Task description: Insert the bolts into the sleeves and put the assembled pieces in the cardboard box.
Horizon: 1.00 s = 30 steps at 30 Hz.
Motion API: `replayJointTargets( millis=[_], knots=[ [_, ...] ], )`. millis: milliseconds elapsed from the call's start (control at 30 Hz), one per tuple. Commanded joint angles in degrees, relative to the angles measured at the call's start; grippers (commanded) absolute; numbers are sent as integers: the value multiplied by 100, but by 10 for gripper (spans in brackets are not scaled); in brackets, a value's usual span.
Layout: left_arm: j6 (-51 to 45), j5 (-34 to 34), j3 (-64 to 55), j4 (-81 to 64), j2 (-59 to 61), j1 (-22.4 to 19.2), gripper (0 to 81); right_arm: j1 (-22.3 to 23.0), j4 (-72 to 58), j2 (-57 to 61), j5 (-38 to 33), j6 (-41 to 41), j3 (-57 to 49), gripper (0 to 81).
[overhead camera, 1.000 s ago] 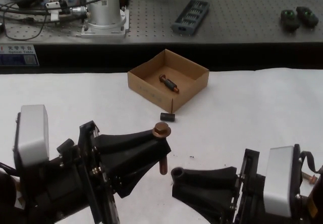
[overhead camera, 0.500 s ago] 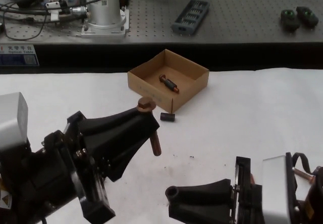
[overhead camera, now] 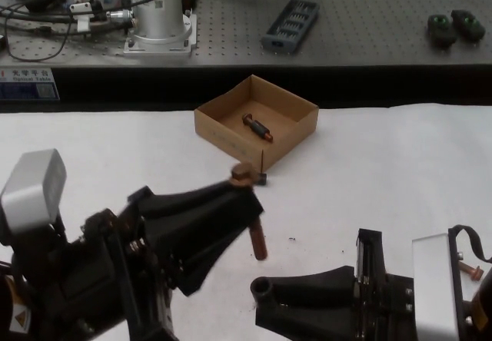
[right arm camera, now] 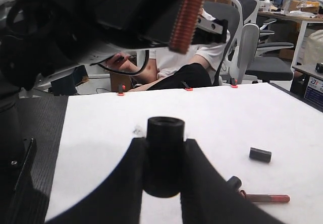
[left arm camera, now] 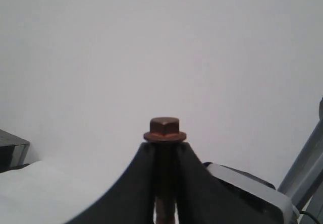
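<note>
Our left gripper (overhead camera: 247, 206) pinches a tilted bolt (overhead camera: 258, 243), its tip hanging just at 12 o'clock of the sleeve (overhead camera: 262, 288) clamped in our right gripper (right arm camera: 164, 151). The cardboard box (overhead camera: 227, 142) lies farther at 12 o'clock.

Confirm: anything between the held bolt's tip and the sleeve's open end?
Nothing visible. The bolt in the left gripper hangs tip-down near the sleeve held in the right gripper; only open air lies between them.

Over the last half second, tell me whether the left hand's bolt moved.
Yes. Against the cardboard box, the bolt shifted right and down the high view.
</note>
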Motion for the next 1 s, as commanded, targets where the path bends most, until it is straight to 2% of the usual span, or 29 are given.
replayJointTargets(
  millis=[0, 667, 967],
  knots=[
    [109, -5, -49, -141, -63, -179, 6, -42, -189, 17, -37, 10, -46, 58],
    [384, -123, 154, -141, 81, -179, 6, -42, -693, 17, -79, 389, -46, 58],
    [403, -203, 141, -141, 399, -492, 6, -42, -693, 17, -79, 389, -46, 58]
  ],
)
